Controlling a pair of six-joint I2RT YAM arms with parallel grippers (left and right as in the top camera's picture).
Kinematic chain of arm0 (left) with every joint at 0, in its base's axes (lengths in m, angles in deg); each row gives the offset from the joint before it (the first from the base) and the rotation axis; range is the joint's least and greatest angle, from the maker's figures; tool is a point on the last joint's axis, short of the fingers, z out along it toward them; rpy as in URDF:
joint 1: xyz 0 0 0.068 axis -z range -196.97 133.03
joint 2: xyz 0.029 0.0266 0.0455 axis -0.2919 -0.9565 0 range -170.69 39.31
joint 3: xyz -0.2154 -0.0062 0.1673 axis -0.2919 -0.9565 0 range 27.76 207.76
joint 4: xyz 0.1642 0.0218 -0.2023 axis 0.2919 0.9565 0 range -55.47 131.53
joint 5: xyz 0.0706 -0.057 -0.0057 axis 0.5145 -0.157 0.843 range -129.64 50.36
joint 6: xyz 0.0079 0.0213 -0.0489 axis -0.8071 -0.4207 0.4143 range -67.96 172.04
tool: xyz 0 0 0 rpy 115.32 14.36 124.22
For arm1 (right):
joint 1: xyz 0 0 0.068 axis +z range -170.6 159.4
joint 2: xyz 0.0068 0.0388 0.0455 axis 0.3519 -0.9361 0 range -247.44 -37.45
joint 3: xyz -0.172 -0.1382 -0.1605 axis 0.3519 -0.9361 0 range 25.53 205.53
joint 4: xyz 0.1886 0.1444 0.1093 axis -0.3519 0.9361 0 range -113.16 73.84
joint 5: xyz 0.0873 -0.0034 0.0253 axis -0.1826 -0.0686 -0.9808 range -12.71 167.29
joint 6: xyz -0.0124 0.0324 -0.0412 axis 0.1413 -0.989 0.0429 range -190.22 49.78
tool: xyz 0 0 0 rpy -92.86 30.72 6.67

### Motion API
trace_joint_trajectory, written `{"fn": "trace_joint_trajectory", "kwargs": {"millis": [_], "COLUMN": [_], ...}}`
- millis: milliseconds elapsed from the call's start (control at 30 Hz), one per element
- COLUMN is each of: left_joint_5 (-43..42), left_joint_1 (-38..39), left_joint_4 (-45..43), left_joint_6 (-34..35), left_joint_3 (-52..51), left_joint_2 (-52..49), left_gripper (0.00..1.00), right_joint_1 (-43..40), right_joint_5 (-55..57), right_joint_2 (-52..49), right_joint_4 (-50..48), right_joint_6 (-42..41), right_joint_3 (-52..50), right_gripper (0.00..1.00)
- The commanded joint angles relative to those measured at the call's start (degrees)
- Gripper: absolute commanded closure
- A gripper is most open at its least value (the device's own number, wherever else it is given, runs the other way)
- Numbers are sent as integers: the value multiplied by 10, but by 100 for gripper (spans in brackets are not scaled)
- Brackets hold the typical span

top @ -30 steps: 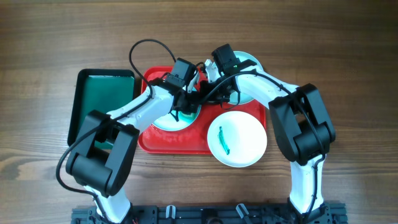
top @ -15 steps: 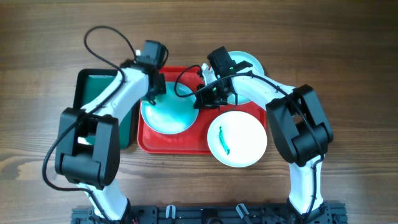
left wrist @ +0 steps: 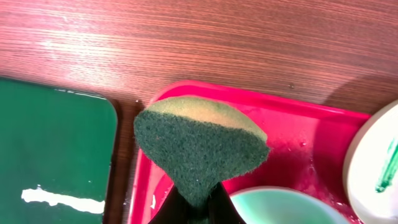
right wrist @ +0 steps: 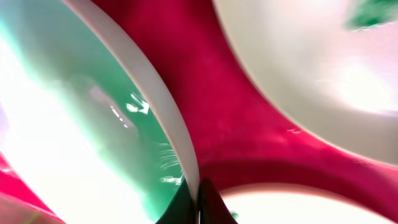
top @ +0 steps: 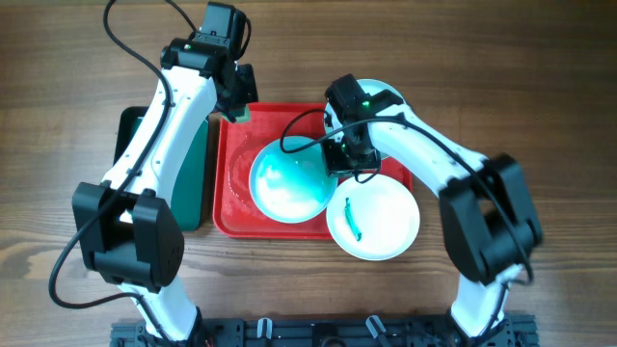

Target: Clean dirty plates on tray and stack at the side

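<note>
My right gripper (top: 337, 157) is shut on the right rim of a wet pale-aqua plate (top: 287, 183) over the middle of the red tray (top: 231, 198). The wrist view shows the jaws (right wrist: 198, 208) pinching that rim (right wrist: 171, 130). A second plate (top: 376, 220) with a green smear overlaps the tray's near right corner. A third plate (top: 386, 94) at the far right is mostly hidden by the right arm. My left gripper (top: 236, 99) is shut on a green sponge (left wrist: 199, 146) above the tray's far left corner (left wrist: 292, 134), apart from the plates.
A black-rimmed green tray (top: 200, 183) lies just left of the red tray, partly under the left arm; it also shows in the left wrist view (left wrist: 56, 143). Bare wood table (top: 540, 96) surrounds both trays.
My left gripper has lifted the sponge off the aqua plate and moved back to the tray's far left corner. My right gripper has shifted the aqua plate slightly right and nearer.
</note>
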Motion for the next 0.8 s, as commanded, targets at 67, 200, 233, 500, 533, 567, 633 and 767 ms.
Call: {"fn": "trace_joint_trajectory", "kwargs": {"millis": [67, 200, 233, 500, 533, 567, 633, 767], "left_joint_5": [-19, -19, -19, -28, -29, -30, -35, -60], "left_joint_1": [-3, -3, -3, -2, -3, -3, -2, -2], "left_joint_4": [1, 1, 1, 1, 1, 1, 1, 1], "left_joint_6": [6, 6, 6, 13, 17, 17, 17, 17], "left_joint_3": [7, 6, 6, 6, 6, 6, 6, 6], "left_joint_2": [-4, -5, -5, -11, -12, -14, -23, -38], "left_gripper": [96, 96, 96, 96, 96, 96, 96, 96], "right_joint_1": [37, 62, 69, 163, 177, 195, 227, 276], "right_joint_5": [194, 291, 318, 533, 562, 594, 649, 748], "right_joint_2": [113, 142, 146, 149, 149, 149, 149, 149], "right_joint_4": [21, 40, 47, 50, 50, 49, 47, 47], "right_joint_6": [-31, -64, -73, -109, -118, -121, -130, -132], "right_joint_3": [-3, -3, -3, -3, -3, -3, -3, -3], "right_gripper": [96, 96, 96, 96, 96, 96, 96, 96]}}
